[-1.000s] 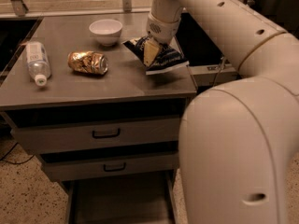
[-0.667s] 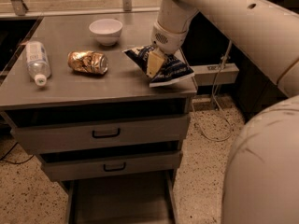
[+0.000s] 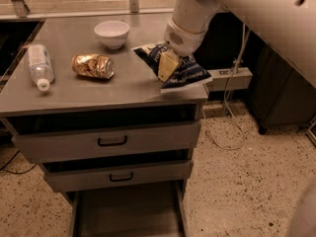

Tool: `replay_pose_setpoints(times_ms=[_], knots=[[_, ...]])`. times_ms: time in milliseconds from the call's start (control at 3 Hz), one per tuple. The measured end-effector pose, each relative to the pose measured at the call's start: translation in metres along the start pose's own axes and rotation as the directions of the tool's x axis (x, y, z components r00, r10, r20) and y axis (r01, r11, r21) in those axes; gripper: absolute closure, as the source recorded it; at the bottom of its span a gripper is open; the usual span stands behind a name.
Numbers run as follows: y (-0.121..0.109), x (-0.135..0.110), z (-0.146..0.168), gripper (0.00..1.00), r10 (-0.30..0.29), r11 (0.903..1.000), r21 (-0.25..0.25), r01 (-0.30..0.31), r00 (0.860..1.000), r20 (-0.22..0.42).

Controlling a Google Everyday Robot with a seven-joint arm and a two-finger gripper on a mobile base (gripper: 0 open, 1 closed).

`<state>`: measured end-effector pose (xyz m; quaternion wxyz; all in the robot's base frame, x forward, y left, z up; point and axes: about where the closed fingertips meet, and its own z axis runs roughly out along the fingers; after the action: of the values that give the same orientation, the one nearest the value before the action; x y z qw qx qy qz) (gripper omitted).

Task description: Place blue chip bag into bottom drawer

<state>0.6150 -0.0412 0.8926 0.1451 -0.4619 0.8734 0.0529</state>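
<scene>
The blue chip bag (image 3: 181, 69) is a crinkled dark-blue foil bag with white print, lifted at the right front corner of the grey counter (image 3: 84, 88). My gripper (image 3: 168, 64) is shut on the blue chip bag, its pale fingers pressed into the bag's middle, and the bag hangs partly past the counter's right edge. The bottom drawer (image 3: 127, 212) is pulled out below the cabinet, a shallow grey tray with raised side rails, well below and left of the bag.
A crushed gold can (image 3: 93, 66), a lying plastic bottle (image 3: 39, 65) and a white bowl (image 3: 112, 33) are on the counter. Two grey drawers with black handles (image 3: 112, 141) sit above the tray. A power strip and cables (image 3: 232, 78) hang to the right.
The arm has swung up and to the right, out of the foreground. The bag stays gripped at the counter's right front corner, shifted slightly right.
</scene>
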Motion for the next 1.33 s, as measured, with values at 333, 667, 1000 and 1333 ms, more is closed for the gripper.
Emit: replay_pose_setpoints(times_ms=[333,667,1000,1333], knots=[[0.047,0.033,-0.016,1.00,0.047,0.9989,0.000,-0.047,0.999,-0.003],[0.097,0.081,-0.010,1.00,0.097,0.9945,-0.034,-0.099,0.994,-0.056],[0.097,0.081,-0.010,1.00,0.097,0.9945,-0.034,-0.099,0.994,-0.055],[0.113,0.101,0.008,1.00,0.139,0.9879,-0.059,-0.144,0.988,-0.072]])
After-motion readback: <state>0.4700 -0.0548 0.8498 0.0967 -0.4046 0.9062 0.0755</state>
